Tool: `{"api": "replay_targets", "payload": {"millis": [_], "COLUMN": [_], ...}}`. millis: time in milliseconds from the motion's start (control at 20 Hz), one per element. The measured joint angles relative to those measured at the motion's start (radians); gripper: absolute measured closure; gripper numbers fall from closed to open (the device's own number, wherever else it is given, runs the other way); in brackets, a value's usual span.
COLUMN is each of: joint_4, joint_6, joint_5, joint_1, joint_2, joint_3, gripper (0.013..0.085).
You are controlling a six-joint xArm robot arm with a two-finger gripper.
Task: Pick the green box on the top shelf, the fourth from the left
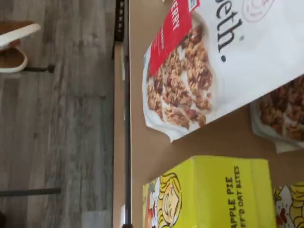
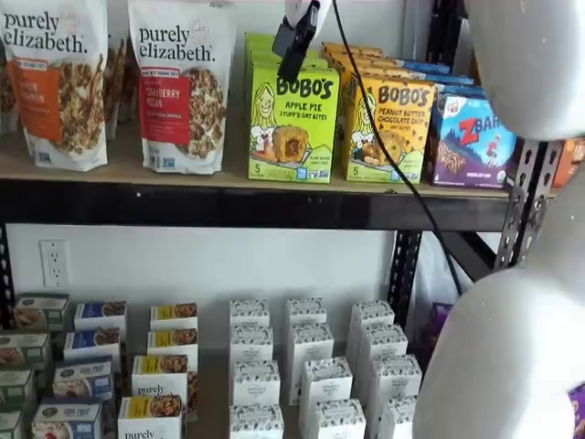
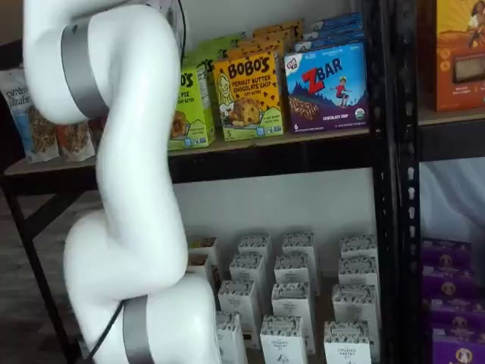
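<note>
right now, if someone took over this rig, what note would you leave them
Gripper: hangs above the front green box; only dark fingers show side-on, so the pictures don't settle the jaws. It holds nothing.

Things: the green box stands upright at the front of its row on the top shelf, between the cranberry granola bag and the orange-yellow Bobo's box. The wrist view shows its top face just below the camera.

Done: the arm is up at the box.

Left: lower onto the box, close on it, lift it off the shelf.
</note>
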Motion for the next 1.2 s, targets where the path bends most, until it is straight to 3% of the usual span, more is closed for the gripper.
{"api": "replay_targets", "payload": {"millis": [500, 1200], "joint_4": [-0.041, -0.087], "joint_6": [-0.006, -0.014], "joint_5": [0.084, 0.067], "joint_1": [-0.002, 0.001], "joint_2": [0.051, 0.059], "joint_3": [-0.061, -0.043], "gripper": [0.013, 0.013]}}
